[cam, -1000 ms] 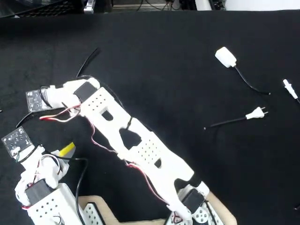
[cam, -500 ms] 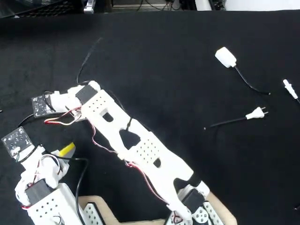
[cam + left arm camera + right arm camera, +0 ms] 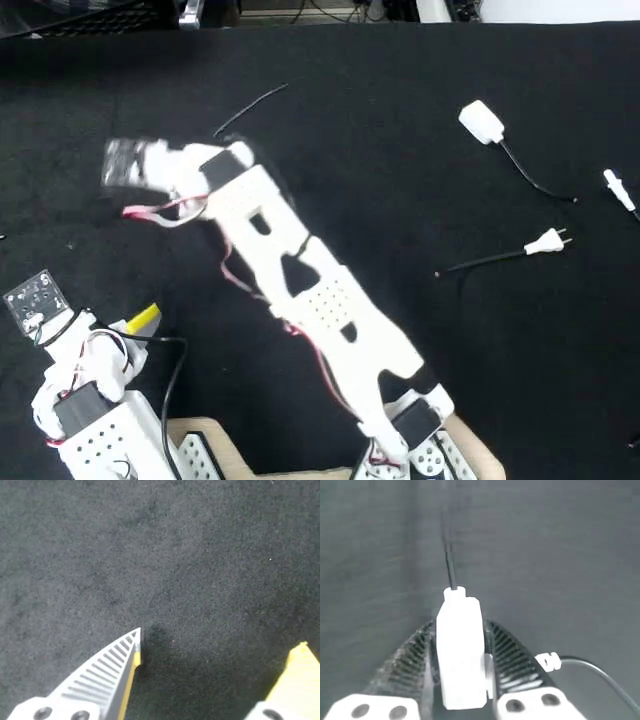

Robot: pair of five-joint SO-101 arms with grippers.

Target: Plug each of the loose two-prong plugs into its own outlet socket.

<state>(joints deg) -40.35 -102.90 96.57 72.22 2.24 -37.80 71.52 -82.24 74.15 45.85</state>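
My right gripper [image 3: 460, 680] is shut on a white rectangular connector [image 3: 460, 645] whose thin black cord [image 3: 449, 555] runs away from it. In the high view this arm [image 3: 300, 280] stretches across to the table's left, and the cord's free end [image 3: 250, 106] trails beyond its wrist. A small white plug [image 3: 550, 661] on a cord lies beside the right fingers. A white socket [image 3: 481, 121], a two-prong plug [image 3: 547, 240] and another white plug [image 3: 618, 187] lie at the far right. My left gripper [image 3: 220, 650] is open over bare cloth at the front left.
Black cloth [image 3: 360, 150] covers the whole table. The left arm's base [image 3: 90, 410] and the right arm's base [image 3: 410, 440] stand at the front edge on a wooden board [image 3: 200, 440]. Dark clutter lines the back edge.
The right arm has swung a little to the right and slightly toward the table's back, carrying the connector. The cord's free end has shifted right with it. The left arm has stayed still.
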